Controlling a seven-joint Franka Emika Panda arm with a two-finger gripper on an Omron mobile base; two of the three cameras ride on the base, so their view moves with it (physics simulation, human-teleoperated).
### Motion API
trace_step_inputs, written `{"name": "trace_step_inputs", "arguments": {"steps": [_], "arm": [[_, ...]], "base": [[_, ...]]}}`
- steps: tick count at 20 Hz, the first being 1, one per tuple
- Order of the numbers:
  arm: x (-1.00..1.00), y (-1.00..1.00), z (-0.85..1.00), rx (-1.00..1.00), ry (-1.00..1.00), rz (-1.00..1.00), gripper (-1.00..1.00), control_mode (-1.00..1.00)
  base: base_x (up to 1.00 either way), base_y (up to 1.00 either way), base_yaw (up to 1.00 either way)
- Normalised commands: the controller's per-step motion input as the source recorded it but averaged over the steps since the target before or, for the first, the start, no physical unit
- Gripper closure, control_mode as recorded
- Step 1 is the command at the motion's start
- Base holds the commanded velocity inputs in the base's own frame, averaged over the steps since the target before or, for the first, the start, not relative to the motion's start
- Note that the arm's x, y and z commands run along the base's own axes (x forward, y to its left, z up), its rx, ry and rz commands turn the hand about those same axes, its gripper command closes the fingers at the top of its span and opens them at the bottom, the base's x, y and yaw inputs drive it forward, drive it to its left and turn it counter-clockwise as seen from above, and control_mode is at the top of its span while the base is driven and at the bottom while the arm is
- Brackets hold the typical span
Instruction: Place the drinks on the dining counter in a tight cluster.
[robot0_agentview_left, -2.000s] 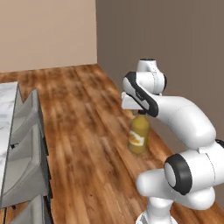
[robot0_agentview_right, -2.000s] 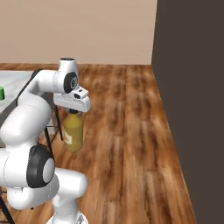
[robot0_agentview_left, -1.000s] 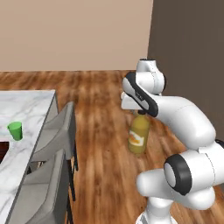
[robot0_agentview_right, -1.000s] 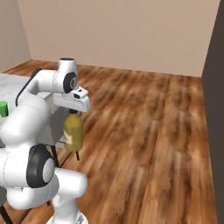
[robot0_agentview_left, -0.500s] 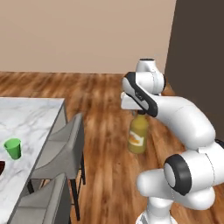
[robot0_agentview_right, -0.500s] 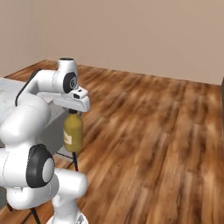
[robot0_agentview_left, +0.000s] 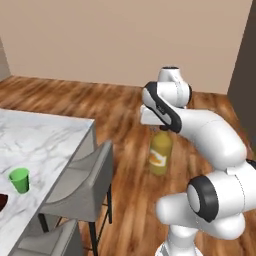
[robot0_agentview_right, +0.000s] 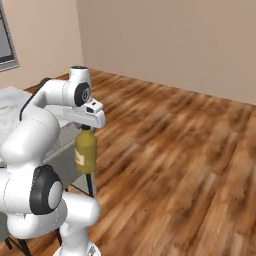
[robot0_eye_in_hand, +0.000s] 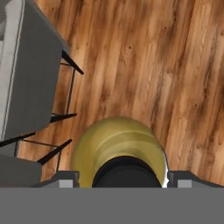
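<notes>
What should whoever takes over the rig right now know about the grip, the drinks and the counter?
Gripper: jaws shut on the juice bottle at its black cap, bottle hanging upright over the wood floor.
Dining counter: off to the arm's left, lined with stools; a green cup stands on it.
Done: juice bottle picked up.
Left: set it on the counter, then cluster the other drinks with it.
</notes>
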Motion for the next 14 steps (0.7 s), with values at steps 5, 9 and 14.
{"name": "trace_step_inputs", "arguments": {"steps": [5,9,14], "arm": [[0.00,0.00,0.00,0.00,0.00,0.00,1.00,1.00],[0.00,0.00,0.00,0.00,0.00,0.00,1.00,1.00],[0.00,0.00,0.00,0.00,0.00,0.00,1.00,1.00]], "base": [[0.54,-0.15,0.47],[0.48,-0.13,0.53],[0.42,-0.13,0.60]]}}
